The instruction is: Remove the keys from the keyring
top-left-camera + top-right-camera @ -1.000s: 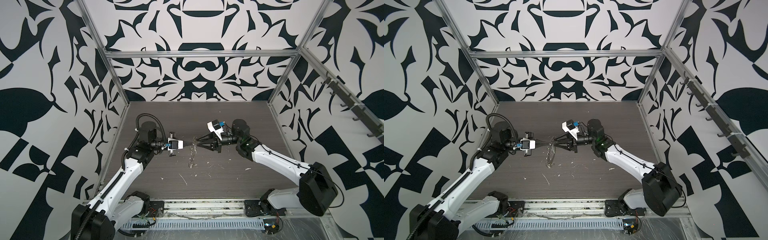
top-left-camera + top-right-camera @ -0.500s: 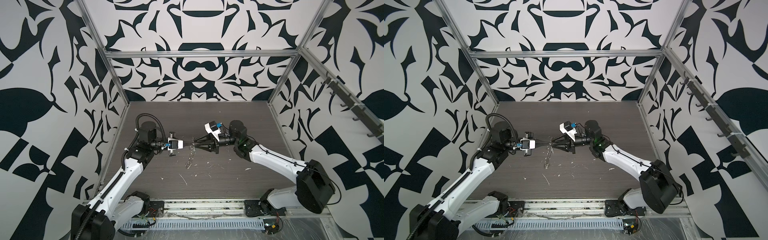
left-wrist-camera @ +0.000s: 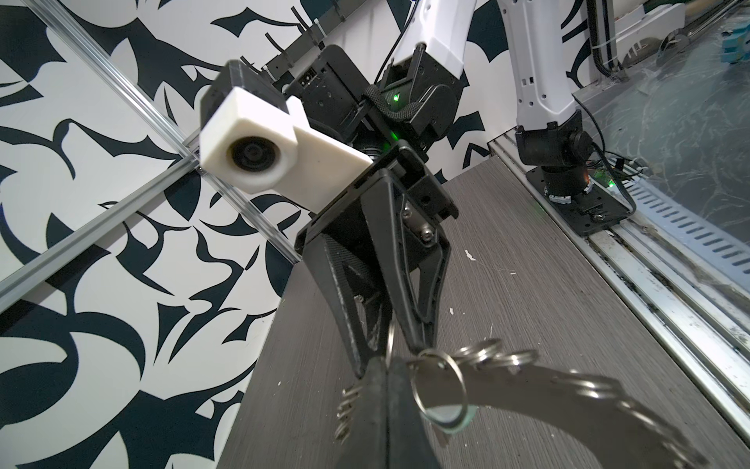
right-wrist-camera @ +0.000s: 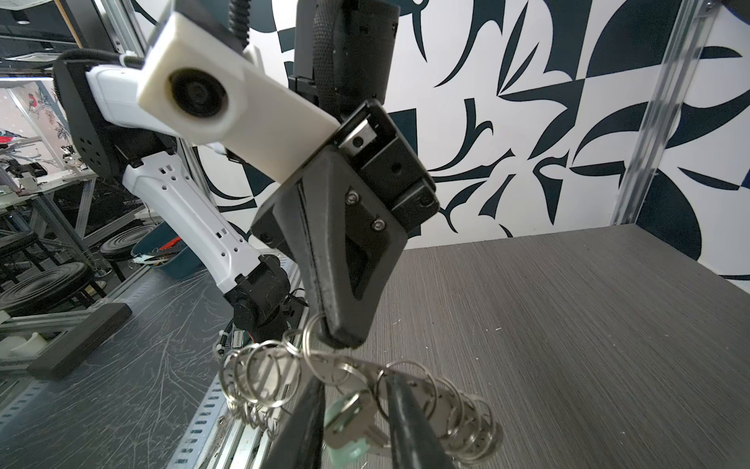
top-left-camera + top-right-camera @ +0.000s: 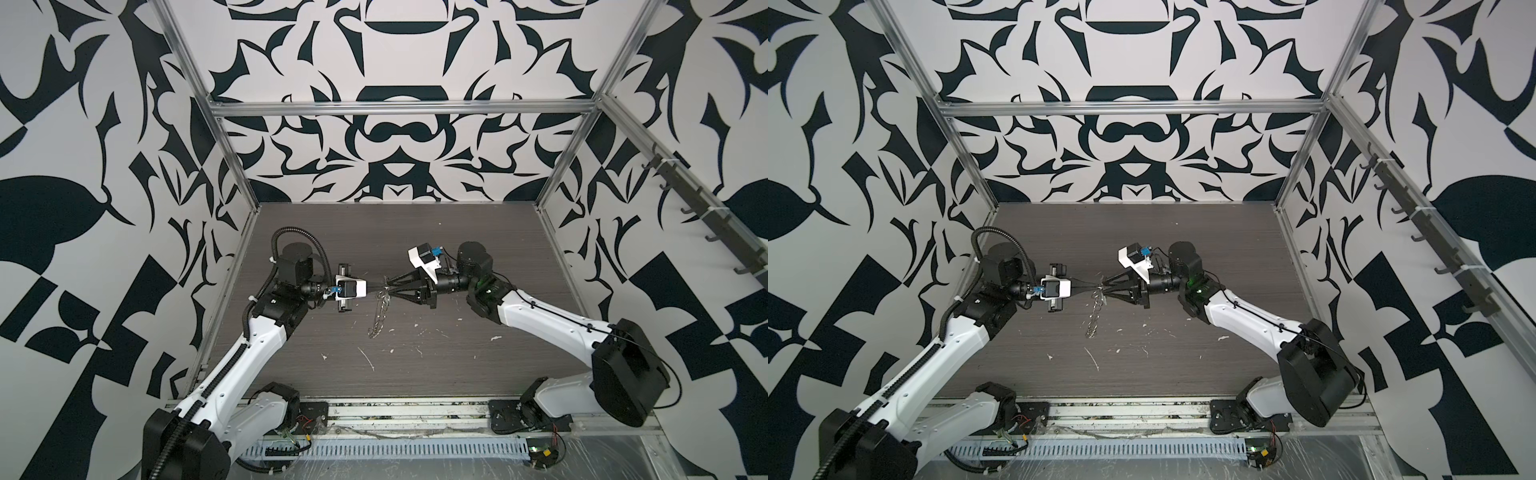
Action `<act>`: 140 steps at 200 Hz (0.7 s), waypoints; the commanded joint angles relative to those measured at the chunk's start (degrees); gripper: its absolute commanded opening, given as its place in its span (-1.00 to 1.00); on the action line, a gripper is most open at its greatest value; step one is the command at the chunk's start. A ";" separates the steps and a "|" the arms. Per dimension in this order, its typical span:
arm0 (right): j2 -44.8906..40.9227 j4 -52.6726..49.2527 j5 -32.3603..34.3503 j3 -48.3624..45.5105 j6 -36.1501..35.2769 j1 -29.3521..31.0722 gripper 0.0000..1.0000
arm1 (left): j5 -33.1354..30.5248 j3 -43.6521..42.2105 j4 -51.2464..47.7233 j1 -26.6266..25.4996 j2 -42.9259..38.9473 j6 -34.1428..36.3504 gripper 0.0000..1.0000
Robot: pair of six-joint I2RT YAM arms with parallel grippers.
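The keyring [image 5: 380, 311] hangs edge-on above the table's middle, a flat grey disc [image 3: 548, 390] fringed with small split rings. My left gripper [image 5: 380, 286] is shut on its rim, as the right wrist view shows [image 4: 341, 339]. My right gripper [image 5: 392, 286] meets it nose to nose from the right. Its fingers [image 4: 399, 410] stand a key's width apart at the disc's rim. Between them lies the silver key [image 4: 349, 418] with its pale tag, and the fingers are not yet closed on it. The tag [image 3: 448, 424] hangs from a larger split ring under the disc.
Small white scraps [image 5: 365, 357] lie scattered on the dark wood-grain table [image 5: 478, 374]. Patterned walls on metal frames close in the left, back and right sides. A rail of hooks [image 5: 706, 216] runs along the right wall. Both arm bases sit on the front rail.
My right gripper has moved a little to the left, closer to the left gripper, and the hanging keyring has shifted slightly with it. The left arm has stayed still.
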 commanded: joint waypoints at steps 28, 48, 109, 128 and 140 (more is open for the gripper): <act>-0.77 0.97 1.19 -0.22 0.10 1.17 -0.44 | -0.30 0.25 1.36 0.35 -1.28 -0.02 -1.00; -0.83 0.98 1.54 -0.41 -0.08 1.30 -0.52 | -1.08 0.24 1.19 0.33 -1.46 -0.09 -1.00; -2.21 -0.82 1.64 -0.96 -1.53 1.33 -0.78 | -2.56 0.07 0.31 0.36 -2.12 -0.05 -1.00; -2.57 -1.61 1.62 -0.96 -2.03 1.28 -0.82 | -3.11 0.07 0.22 0.42 -2.17 -0.06 -1.00; -2.83 -2.30 1.63 -1.04 -2.45 1.31 -0.84 | -3.37 0.16 0.13 0.38 -2.17 -0.07 -1.00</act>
